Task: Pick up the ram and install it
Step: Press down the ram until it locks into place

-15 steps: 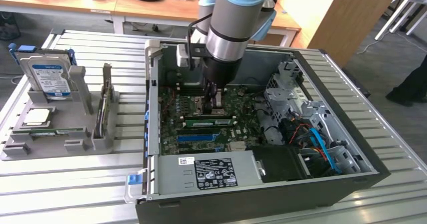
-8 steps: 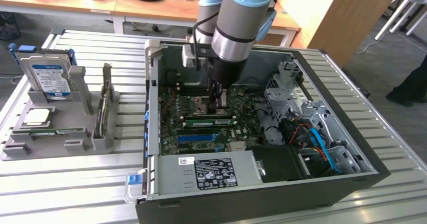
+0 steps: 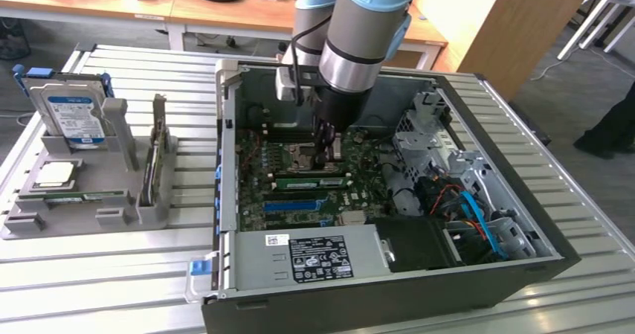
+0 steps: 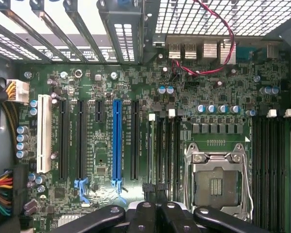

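We're in the install step, not the pick. The gripper [image 3: 323, 159] is down inside the open PC case [image 3: 496, 271], low over the motherboard [image 4: 102, 165], beside the empty CPU socket [image 4: 217, 180].

The fingers [image 4: 145, 213] are pressed together with no gap between the tips. In the wrist view a thin stick stands edge-on in the memory slot directly under the tips. We take that to be the ram [image 4: 152, 150]. In the exterior view it shows as a green strip [image 3: 309, 182] lying along the slot bank, just below the fingertips.

We can't tell whether the tips are pinching its top edge or only bearing down on it, or whether it's fully seated. The slot's white end latch [image 4: 152, 117] is visible, but we can't say if it's clicked shut.

The holder tray [image 3: 20, 226] on the bench [image 3: 100, 289] carries the hard drive [image 3: 70, 114] and the expansion card [image 3: 156, 155], well apart from the work. A green strip also lies in the tray's front slot, but we can't make out what it is.

Our read is that seating needs a straight-down push with the stick kept square to the slot. Load has to be even along its length so both ends latch. Any tilt risks jamming one end or flexing the board.
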You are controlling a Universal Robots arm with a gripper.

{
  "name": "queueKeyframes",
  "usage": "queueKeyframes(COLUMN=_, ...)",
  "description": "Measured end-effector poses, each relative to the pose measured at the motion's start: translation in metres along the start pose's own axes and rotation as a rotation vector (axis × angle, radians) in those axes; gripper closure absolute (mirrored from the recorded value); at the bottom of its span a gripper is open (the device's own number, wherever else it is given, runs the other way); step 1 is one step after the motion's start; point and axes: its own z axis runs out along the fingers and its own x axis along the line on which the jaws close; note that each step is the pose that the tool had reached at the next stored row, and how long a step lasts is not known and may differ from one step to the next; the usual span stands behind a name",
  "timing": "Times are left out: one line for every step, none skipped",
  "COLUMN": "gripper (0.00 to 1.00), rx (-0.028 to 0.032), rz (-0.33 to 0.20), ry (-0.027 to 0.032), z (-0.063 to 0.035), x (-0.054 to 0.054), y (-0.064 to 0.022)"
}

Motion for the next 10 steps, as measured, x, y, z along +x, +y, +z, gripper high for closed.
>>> queueKeyframes(gripper=0.89, rx=0.0000, rz=0.000, ry=0.0001, z=0.0000, x=0.0000, y=-0.0004)
queueKeyframes(gripper=0.89, rx=0.0000, rz=0.000, ry=0.0000, z=0.0000, x=0.0000, y=-0.0005)
queueKeyframes(gripper=0.89, rx=0.0000, rz=0.000, ry=0.0001, z=-0.0001, x=0.0000, y=-0.0005)
queueKeyframes(gripper=0.89, rx=0.0000, rz=0.000, ry=0.0001, z=0.0000, x=0.0000, y=-0.0005)
queueKeyframes(gripper=0.89, rx=0.0000, rz=0.000, ry=0.0001, z=0.0000, x=0.0000, y=-0.0006)
queueKeyframes(gripper=0.89, rx=0.0000, rz=0.000, ry=0.0001, z=-0.0001, x=0.0000, y=-0.0011)
queueKeyframes(gripper=0.89, rx=-0.0001, rz=0.000, ry=0.0000, z=-0.0001, x=0.0000, y=-0.0012)
queueKeyframes(gripper=0.89, rx=-0.0001, rz=0.000, ry=0.0001, z=-0.0001, x=0.0000, y=-0.0012)
queueKeyframes(gripper=0.89, rx=0.0000, rz=0.000, ry=0.0000, z=-0.0001, x=0.0000, y=-0.0013)
queueKeyframes(gripper=0.89, rx=0.0000, rz=0.000, ry=0.0000, z=-0.0001, x=0.0000, y=-0.0013)
